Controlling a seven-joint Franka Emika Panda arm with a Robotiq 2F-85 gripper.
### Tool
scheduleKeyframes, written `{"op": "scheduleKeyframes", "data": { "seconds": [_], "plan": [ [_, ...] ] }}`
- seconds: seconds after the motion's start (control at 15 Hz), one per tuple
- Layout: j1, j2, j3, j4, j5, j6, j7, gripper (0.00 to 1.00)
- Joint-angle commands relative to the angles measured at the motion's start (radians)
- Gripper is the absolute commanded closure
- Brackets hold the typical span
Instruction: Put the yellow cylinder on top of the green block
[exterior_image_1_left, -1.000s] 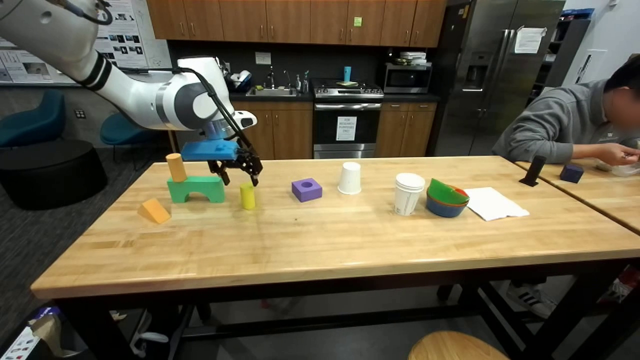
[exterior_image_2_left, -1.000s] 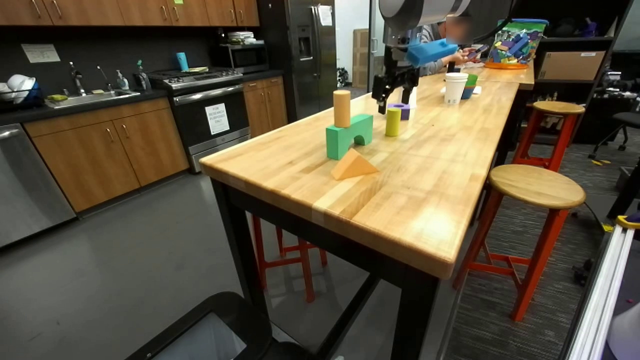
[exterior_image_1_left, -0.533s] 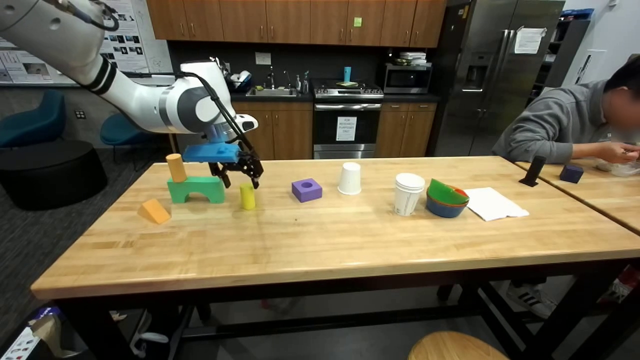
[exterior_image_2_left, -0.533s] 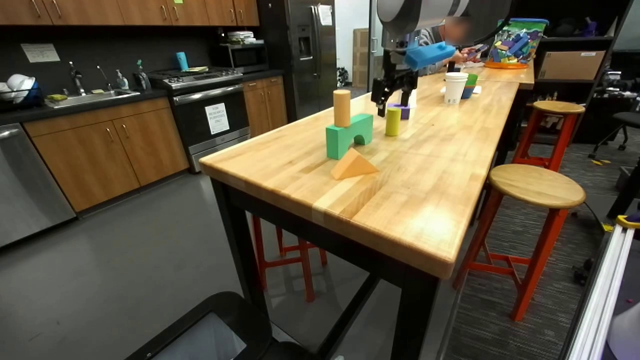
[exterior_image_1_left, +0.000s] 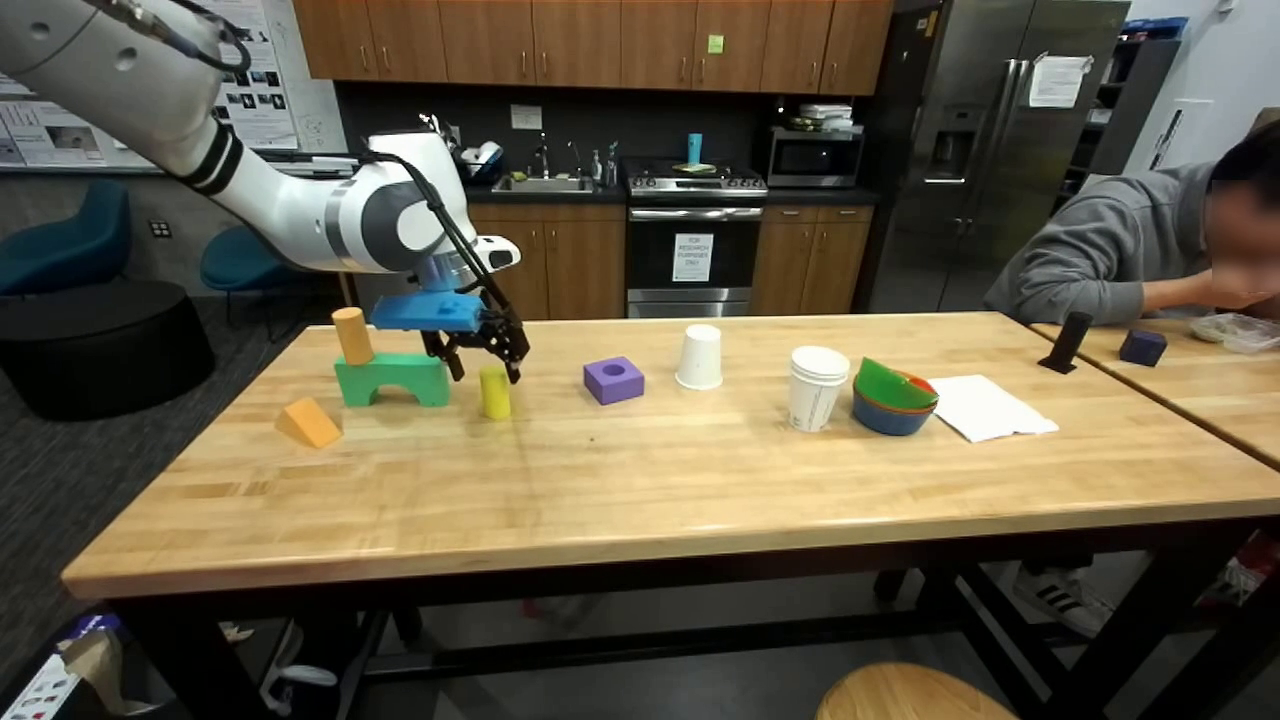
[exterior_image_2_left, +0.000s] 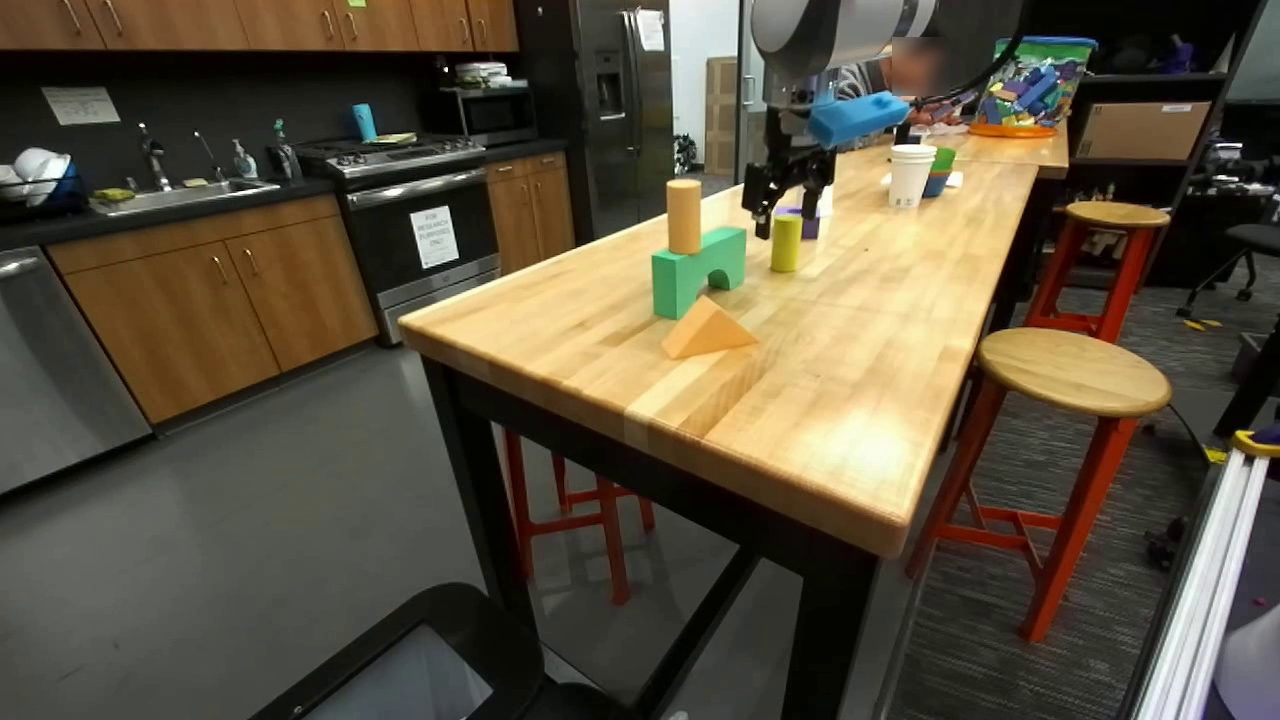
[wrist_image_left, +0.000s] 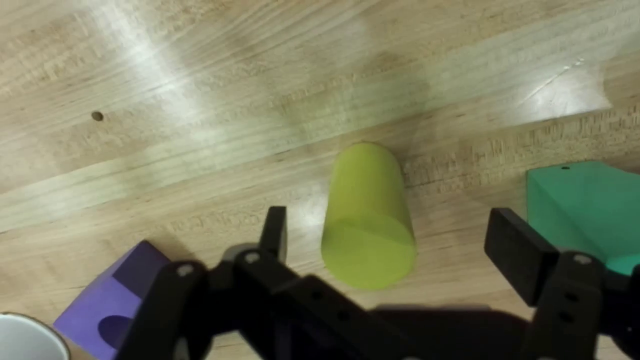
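In an exterior view, the end effector (exterior_image_1_left: 486, 376) is positioned over the yellow cylinder (exterior_image_1_left: 495, 394), spread wide and holding nothing. The yellow cylinder stands upright on the bench (exterior_image_1_left: 600, 480), between the green block (exterior_image_1_left: 395, 370) and the purple block (exterior_image_1_left: 614, 382). Quantities: yellow cylinder, one; green block, one; purple block, one; inverted white cup (exterior_image_1_left: 699, 358), one; stack of upright white cups (exterior_image_1_left: 814, 395), one. The number of cups in the stack cannot be determined.

In an exterior view, one orange-tan cylinder (exterior_image_2_left: 684, 217) stands on one end of the green block, and one orange wedge (exterior_image_2_left: 710, 332) rests on the bench near it. The green block sits arch downward, flat face up, presumably so that it can serve as a support. As one end is occupied, the remaining length of that face is the probable seat for the yellow cylinder.

In the wrist view, two fingers (wrist_image_left: 276, 231) flank the yellow cylinder, with a visible gap on each side. The spacing is judged deliberate: it admits the cylinder's body before a grip across its diameter. The cylinder is nearer the finger on the purple block's side; centring may be required. Caution: the opposite finger overlaps the green block in this view; contact cannot be determined.
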Motion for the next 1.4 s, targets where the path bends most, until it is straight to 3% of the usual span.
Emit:
{"op": "scheduleKeyframes", "data": {
  "seconds": [0.0, 0.27, 0.33, 0.4, 0.53, 0.87, 1.33],
  "plan": [
    [-0.016, 0.011, 0.004, 0.013, 0.033, 0.004, -0.031, 0.0],
    [-0.022, 0.009, 0.004, 0.012, 0.05, 0.004, -0.036, 0.0],
    [-0.024, 0.009, 0.005, 0.012, 0.054, 0.007, -0.039, 0.08],
    [-0.025, 0.008, 0.004, 0.012, 0.058, 0.007, -0.042, 0.27],
    [-0.026, 0.008, 0.005, 0.013, 0.058, 0.01, -0.046, 0.38],
    [-0.025, 0.005, 0.003, 0.013, 0.051, 0.015, -0.045, 0.81],
    [-0.026, -0.03, 0.008, -0.004, 0.058, 0.021, -0.065, 0.84]
  ]
}}
